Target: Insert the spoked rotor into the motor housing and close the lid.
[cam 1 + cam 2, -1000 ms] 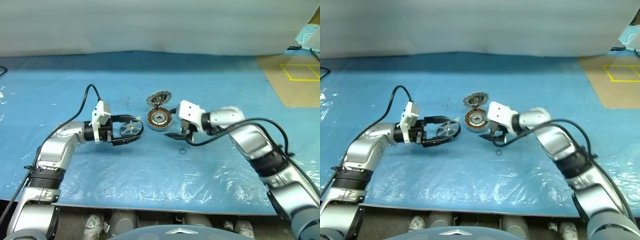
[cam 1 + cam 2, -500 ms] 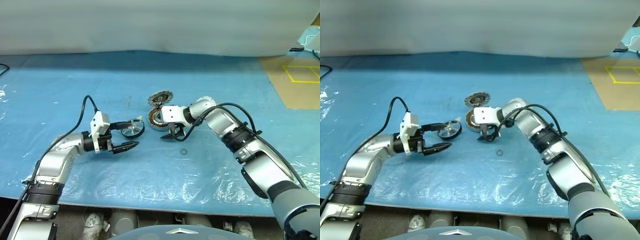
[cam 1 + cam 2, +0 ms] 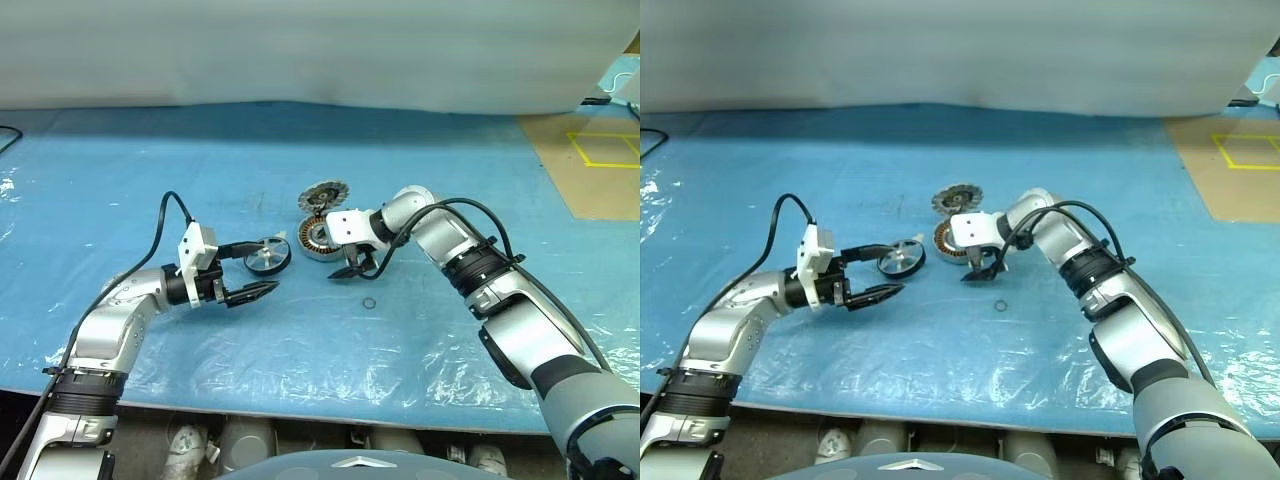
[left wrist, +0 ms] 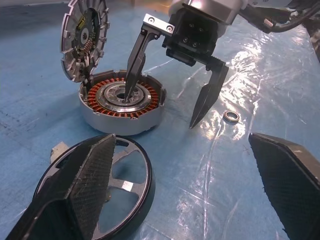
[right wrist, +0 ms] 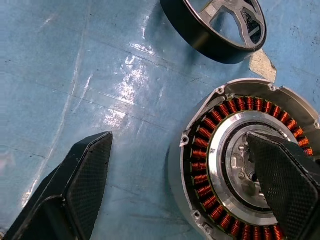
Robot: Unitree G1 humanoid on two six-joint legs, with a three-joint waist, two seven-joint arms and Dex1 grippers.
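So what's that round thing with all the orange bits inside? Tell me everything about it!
That is the motor housing, a squat round body of silver metal lying flat on the blue sheet. Inside its wall runs a ring of copper-orange windings around a shiny silver centre with a dark hole. It is open on top. The toothed lid stands tilted at its far edge. The open right gripper straddles its near wall, one finger over the centre. The spoked rotor lies beside it, apart.

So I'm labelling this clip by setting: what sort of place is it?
Probably a robot test bench or lab: a blue plastic sheet covers the table, loose motor parts like the motor housing lie out, and yellow tape marks brown board.
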